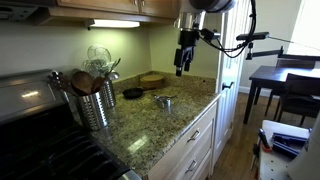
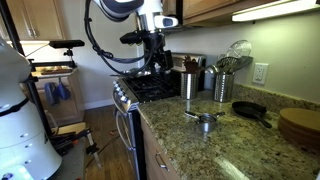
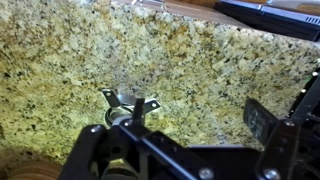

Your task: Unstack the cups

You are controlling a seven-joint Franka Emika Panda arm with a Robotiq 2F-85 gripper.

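**Fig.: Gripper over nested cups, kitchen counter**

Gripper [image 1: 183, 66] hangs in mid-air w/ jaws apart and nothing between them. In wrist view both fingers show clearly, one on each side of centre. The metal cups [image 1: 165, 102] sit nested on the granite counter [image 1: 150, 135], below the gripper and well apart from it. In wrist view their handles splay in diff. directions, and the stack is partly hidden behind the gripper body. No. of cups: cannot tell. A black skillet [image 2: 250, 110] lies on the counter beyond the cups, farther from the gripper. A round wooden board [image 2: 300, 125] lies farther out still. Two utensil holders, one w/ spoons & one w/ whisk, stand below gripper level, off to one side and apart from the cups.
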